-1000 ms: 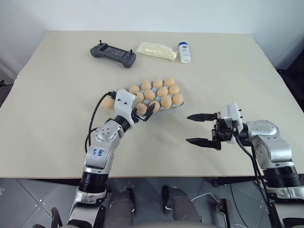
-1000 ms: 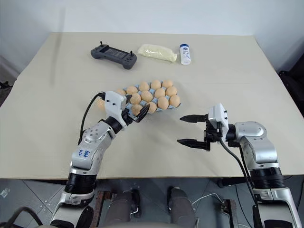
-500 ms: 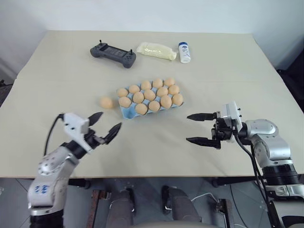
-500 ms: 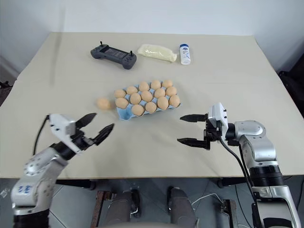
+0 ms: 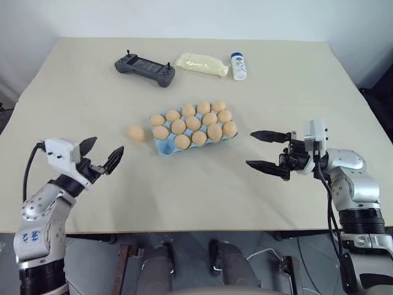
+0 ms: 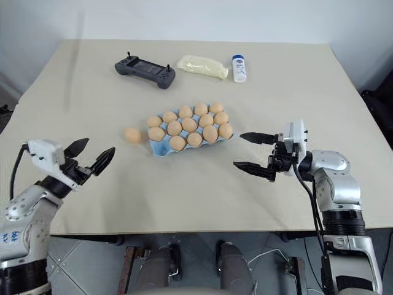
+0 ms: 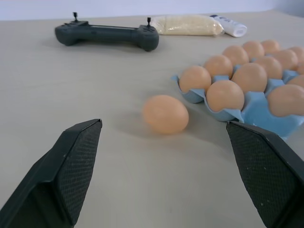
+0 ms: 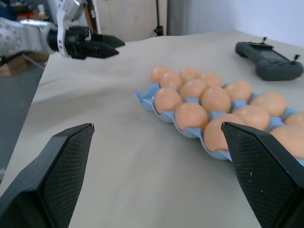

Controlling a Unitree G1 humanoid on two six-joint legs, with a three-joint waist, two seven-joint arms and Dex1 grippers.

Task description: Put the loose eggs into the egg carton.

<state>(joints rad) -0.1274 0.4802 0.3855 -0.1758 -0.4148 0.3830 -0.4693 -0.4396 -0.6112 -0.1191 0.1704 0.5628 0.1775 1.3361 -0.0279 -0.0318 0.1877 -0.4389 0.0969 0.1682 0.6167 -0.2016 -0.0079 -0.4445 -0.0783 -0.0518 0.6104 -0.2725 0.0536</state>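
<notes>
One loose egg [image 5: 137, 133] lies on the table just left of the light blue egg carton [image 5: 164, 147], a small gap between them. The carton holds several tan eggs in three rows and its near-left corner cup looks bare. In the left wrist view the loose egg [image 7: 165, 113] sits ahead between the spread fingers, with the carton [image 7: 259, 108] beside it. My left gripper [image 5: 102, 155] hovers open and empty at the table's near-left edge, well short of the egg. My right gripper [image 5: 264, 149] stands open and empty to the right of the carton, pointing toward it.
A black handheld controller [image 5: 145, 68], a pale yellow filled bag [image 5: 201, 65] and a small white bottle with a blue cap [image 5: 239, 67] lie in a row at the table's far side. The table edge runs close beneath both arms.
My left gripper has pulled back from the carton's near-left corner and swung left to the near-left edge of the table. The right gripper has shifted slightly right and up.
</notes>
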